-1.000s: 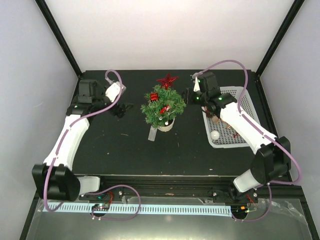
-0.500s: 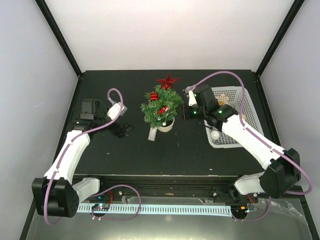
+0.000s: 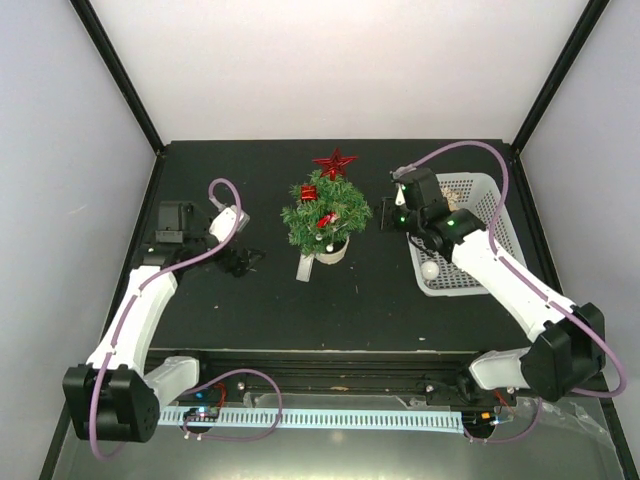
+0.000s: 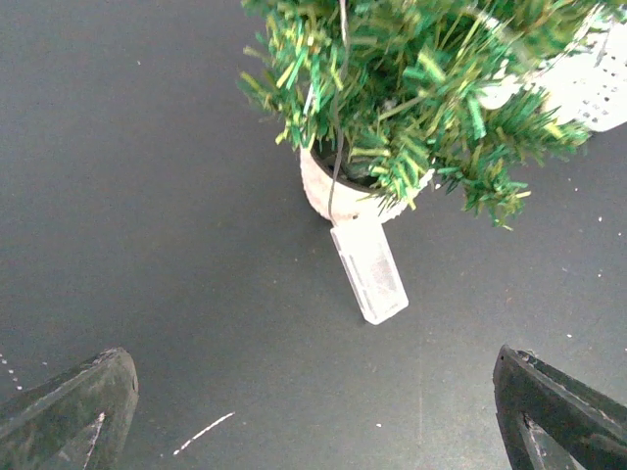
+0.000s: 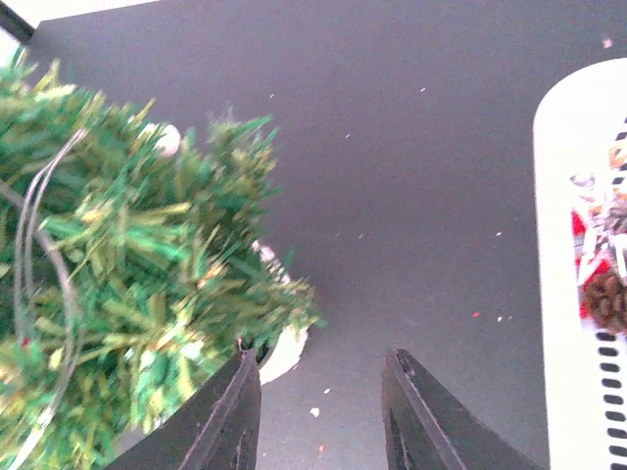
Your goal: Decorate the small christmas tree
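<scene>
The small christmas tree (image 3: 325, 212) stands upright in its white pot toward 12 o'clock on the tabletop (image 3: 250, 310), with a red star (image 3: 334, 161) on top and a pale tag (image 4: 370, 269) lying flat at its 7 o'clock. The left gripper (image 3: 245, 262) sits at the tree's 8 o'clock, jaws spread wide, holding nothing. The right gripper (image 5: 323, 357) is just beside the tree at 3 o'clock, jaws partly open and empty, with the white basket (image 3: 497, 215) further out.

Soft, even light is bathing the counter (image 3: 250, 300); shadows are lying faint; the small christmas tree (image 5: 118, 284) is blurring close-up.
</scene>
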